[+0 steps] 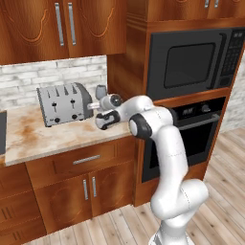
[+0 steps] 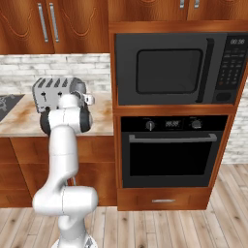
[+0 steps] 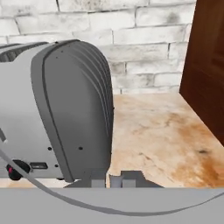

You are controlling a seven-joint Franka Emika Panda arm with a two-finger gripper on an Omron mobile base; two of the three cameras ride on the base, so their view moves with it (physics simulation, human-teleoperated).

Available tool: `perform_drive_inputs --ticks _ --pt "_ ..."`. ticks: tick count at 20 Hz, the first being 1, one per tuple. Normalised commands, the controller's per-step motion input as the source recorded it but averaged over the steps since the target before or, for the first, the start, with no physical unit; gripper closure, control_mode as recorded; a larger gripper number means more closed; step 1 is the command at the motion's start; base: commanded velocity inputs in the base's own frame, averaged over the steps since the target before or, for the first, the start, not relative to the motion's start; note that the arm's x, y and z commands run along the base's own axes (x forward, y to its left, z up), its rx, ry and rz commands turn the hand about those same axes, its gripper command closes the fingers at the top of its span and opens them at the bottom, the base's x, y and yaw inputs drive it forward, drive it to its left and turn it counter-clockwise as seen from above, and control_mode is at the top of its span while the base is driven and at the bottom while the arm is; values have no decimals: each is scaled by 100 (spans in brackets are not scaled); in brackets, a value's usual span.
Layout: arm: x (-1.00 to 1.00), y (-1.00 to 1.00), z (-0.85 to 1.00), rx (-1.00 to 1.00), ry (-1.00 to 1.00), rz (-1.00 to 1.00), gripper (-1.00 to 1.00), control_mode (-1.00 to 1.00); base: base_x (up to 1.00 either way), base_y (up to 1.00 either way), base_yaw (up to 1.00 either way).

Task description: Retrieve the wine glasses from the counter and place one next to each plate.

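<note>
The counter (image 1: 57, 139) is a beige stone top with rusty brown blotches, and it sits on red-brown wood cupboards (image 1: 91, 186) with shiny bar handles. I cannot tell where the wine glasses are. A grey toaster (image 1: 64, 103) with slots on top stands on the counter, close to the white brick wall (image 1: 28, 79). The white robot arm (image 1: 165, 158) reaches over the counter to the right end of the toaster. In the hand view, the end effector (image 3: 113, 179) points at the brick wall, just beside the round end of the toaster. Its two small dark tips are pressed nearly together, with nothing between them. The stone in front of it is bare up to the wall. A tall brown wood panel (image 3: 205, 65) stands at the right end of the counter. In that tall unit there is a black microwave (image 2: 169, 68) up high and a black oven (image 2: 169, 155) with a long steel handle under it. More wood cupboards (image 1: 62, 26) hang above the counter. A dark flat panel (image 2: 7, 104) lies at the far left of the counter. The floor (image 2: 193, 227) is made of light wood planks.
</note>
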Motion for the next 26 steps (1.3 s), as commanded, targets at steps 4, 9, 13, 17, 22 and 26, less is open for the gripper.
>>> perform_drive_inputs --ticks 4,9,13,17,22,26 --pt "-23 0 83 0 -6 0 100 -100 0 0 0" --pt "-48 0 79 3 4 -5 100 -100 0 0 0" --pt "-96 0 55 8 13 -10 100 -100 0 0 0" --pt "-100 -7 6 1 -5 -7 100 -100 0 0 0" --pt "-100 -25 0 0 -21 -1 100 -100 0 0 0" --pt "-100 -21 5 0 -33 0 100 -100 0 0 0"
